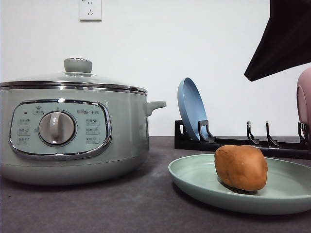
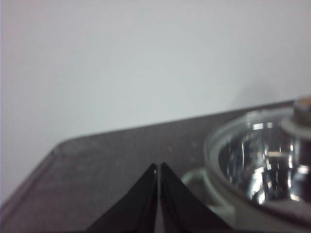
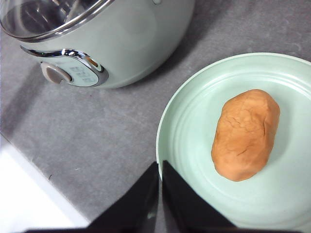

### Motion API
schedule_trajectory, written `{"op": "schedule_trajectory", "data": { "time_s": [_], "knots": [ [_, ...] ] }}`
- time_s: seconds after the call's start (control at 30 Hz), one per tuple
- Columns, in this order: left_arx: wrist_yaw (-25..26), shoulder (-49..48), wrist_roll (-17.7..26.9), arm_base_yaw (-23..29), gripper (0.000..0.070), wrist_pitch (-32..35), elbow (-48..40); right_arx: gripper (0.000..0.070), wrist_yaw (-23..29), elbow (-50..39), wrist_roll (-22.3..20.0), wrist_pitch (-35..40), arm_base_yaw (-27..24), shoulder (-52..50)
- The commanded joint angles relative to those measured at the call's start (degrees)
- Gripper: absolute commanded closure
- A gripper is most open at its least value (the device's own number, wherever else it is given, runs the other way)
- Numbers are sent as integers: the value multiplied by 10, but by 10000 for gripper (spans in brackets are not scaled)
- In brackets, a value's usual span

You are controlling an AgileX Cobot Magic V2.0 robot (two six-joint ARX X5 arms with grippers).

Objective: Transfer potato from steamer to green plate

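Jaws shut; blue plate [image 1: 191, 108] racked behind.

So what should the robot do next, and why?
Probably just pull the left gripper back and rest. The potato already lies on the green plate, the steamer has its lid on, and both grippers are shut and empty, the left gripper beside the steamer. Nothing looks left to move.

Plain white wall [image 1: 204, 43], white power socket [image 1: 90, 9], dark grey tabletop [image 1: 121, 204]
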Motion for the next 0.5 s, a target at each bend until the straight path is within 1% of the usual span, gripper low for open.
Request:
{"op": "schedule_trajectory", "data": {
  "time_s": [0.0, 0.27, 0.47],
  "knots": [
    [-2, -9, -14, 2, 699, 7, -13, 700, 0, 4, -5, 7, 3, 2],
    [-3, -34, -15, 2, 699, 1, -66, 700, 0, 4, -5, 7, 3, 2],
    [-3, -44, -15, 2, 699, -45, -78, 700, 0, 4, -5, 7, 3, 2]
  ]
}}
